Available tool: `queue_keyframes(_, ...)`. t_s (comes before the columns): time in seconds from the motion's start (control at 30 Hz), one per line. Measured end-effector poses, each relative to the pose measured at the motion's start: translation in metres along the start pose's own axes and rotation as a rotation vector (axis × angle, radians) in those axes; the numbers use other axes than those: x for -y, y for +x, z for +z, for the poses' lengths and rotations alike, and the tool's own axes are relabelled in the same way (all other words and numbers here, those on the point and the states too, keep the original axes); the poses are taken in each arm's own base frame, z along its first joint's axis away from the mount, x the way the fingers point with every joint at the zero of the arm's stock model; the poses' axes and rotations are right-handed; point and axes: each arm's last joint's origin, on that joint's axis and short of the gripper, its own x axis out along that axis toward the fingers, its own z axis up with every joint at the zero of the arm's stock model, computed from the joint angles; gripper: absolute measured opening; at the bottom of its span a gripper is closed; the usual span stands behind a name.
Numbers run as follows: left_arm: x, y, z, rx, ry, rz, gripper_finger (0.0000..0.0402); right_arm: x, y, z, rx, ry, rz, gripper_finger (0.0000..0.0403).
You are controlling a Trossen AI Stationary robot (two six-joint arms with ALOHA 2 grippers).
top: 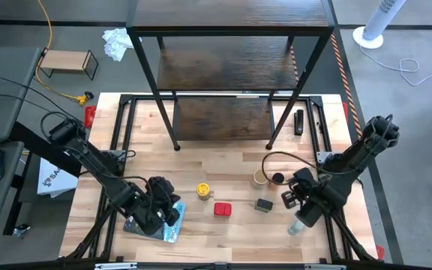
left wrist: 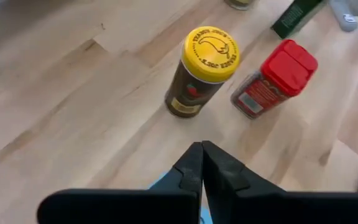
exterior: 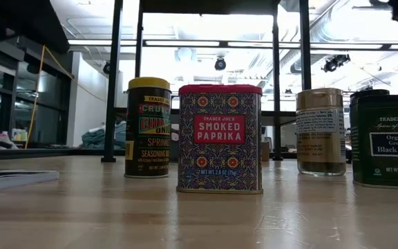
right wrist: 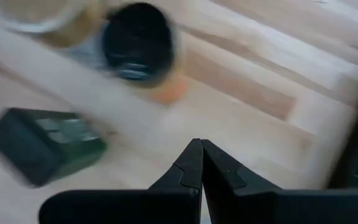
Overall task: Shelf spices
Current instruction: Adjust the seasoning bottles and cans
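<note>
Several spices stand on the wooden table: a yellow-lidded jar (top: 202,191) (left wrist: 204,68), a red paprika tin (top: 223,209) (exterior: 220,138), a dark green pepper tin (top: 264,204) (right wrist: 45,146), a tan-lidded jar (top: 259,177) (exterior: 320,131) and a black-lidded jar (top: 277,178) (right wrist: 135,43). The dark wooden shelf (top: 231,67) stands at the table's far side. My left gripper (top: 169,210) (left wrist: 202,155) is shut, left of the yellow-lidded jar and over a blue-grey packet. My right gripper (top: 289,199) (right wrist: 202,152) is shut, just right of the pepper tin. Neither holds anything.
A flat blue-grey packet (top: 156,226) lies under my left gripper near the front edge. A grey-white tube (top: 297,225) lies by my right gripper. The shelf's black legs (top: 175,142) stand on the table's far half. A small light-wood rack (top: 67,61) sits on the floor.
</note>
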Motion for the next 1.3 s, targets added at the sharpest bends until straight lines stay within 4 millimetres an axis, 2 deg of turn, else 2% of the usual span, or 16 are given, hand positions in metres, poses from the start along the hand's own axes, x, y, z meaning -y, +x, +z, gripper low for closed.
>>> queue_keyframes(0.2,0.014,-0.006,-0.003,-0.016,0.095,-0.141,0.0001,0.0,-0.004,0.001,-0.036,-0.077,0.035,0.0)
queue_keyframes(0.37,0.029,-0.014,0.004,-0.027,0.182,-0.327,0.0001,0.0,-0.005,-0.004,-0.052,-0.095,0.058,0.0)
queue_keyframes(0.5,0.027,-0.009,0.013,-0.038,0.192,-0.339,0.0012,-0.001,-0.006,-0.007,-0.063,-0.094,0.081,0.0)
queue_keyframes(0.63,0.024,0.003,0.028,-0.078,0.223,-0.357,0.004,-0.002,-0.006,-0.007,-0.066,-0.093,0.089,0.0)
queue_keyframes(0.77,0.025,0.014,0.049,-0.041,0.272,-0.415,0.0074,-0.004,-0.007,-0.008,-0.071,-0.095,0.106,0.0)
queue_keyframes(0.93,0.024,0.019,0.077,-0.007,0.419,-0.465,0.0104,-0.006,-0.007,-0.009,-0.078,-0.134,0.135,0.0)
queue_keyframes(1.03,0.024,0.018,0.093,0.029,0.524,-0.472,0.0087,-0.006,-0.007,-0.009,-0.076,-0.142,0.133,0.0)
queue_keyframes(1.17,0.022,0.028,0.115,0.068,0.51,-0.391,0.0013,-0.007,-0.007,-0.009,-0.058,-0.139,0.142,0.0)
queue_keyframes(1.3,0.029,0.048,0.126,0.069,0.539,-0.337,0.0003,-0.007,-0.007,-0.008,-0.043,-0.118,0.15,0.0)
